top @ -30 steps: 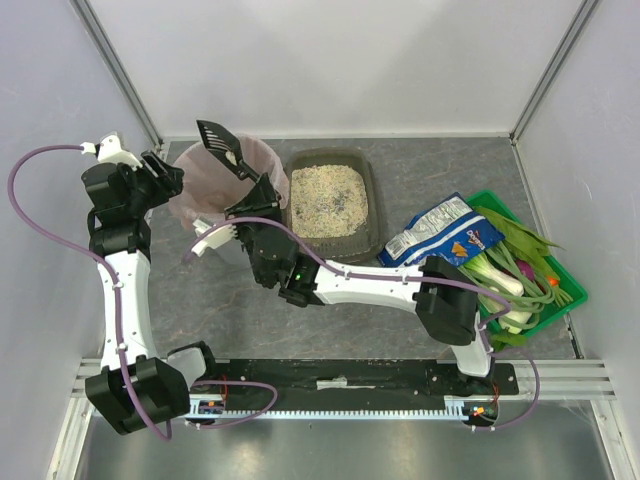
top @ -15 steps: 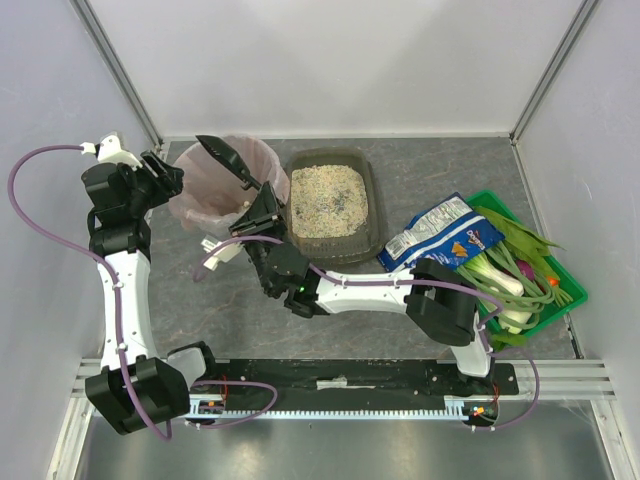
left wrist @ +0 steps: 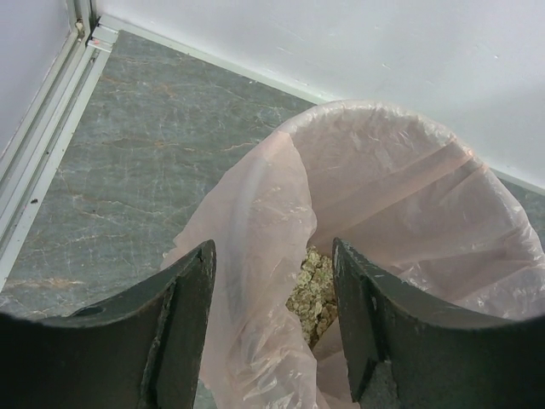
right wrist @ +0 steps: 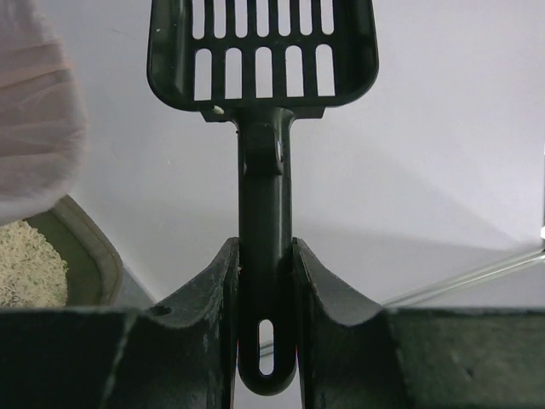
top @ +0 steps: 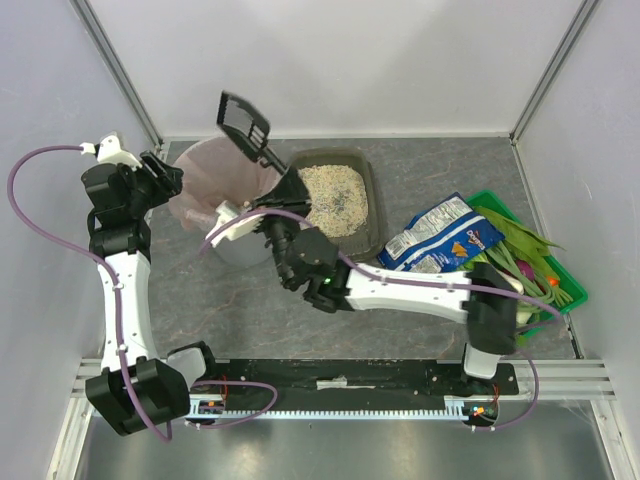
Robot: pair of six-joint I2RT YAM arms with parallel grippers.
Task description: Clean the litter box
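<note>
Operator: Overhead camera first. Why is the scoop (top: 245,122) up so high?

Spotter: Your right gripper (top: 284,188) has the handle pinched, and the slotted head is tipped up past the back rim of the bin (top: 200,150). I'd read this as the emptying step, with the head held clear so nothing drags on the pink liner. The litter box (top: 372,185) sits just to the right of the bin, right up against it, which makes your carry short. It has pale litter inside, with darker specks I can't identify.

Operator: And the left wrist camera?

Spotter: Your left gripper (left wrist: 272,256) has its fingers spread wide. The near lip of the bin lies between them, but they squeeze nothing. It looks posted there to steady the bin and its liner. Down at the bottom you can see a small heap of clumps (left wrist: 311,285).

Operator: Right wrist camera?

Spotter: Here your jaws are closed tight on the scoop's handle, low down near the hanging slot, so the head can't twist. The head looks empty apart from one pale speck at the base of the slots. A corner of the litter box (right wrist: 94,256) shows at lower left, under the blurred liner. I'd judge another pass through the litter is due. I cannot tell how much waste is left.
</note>
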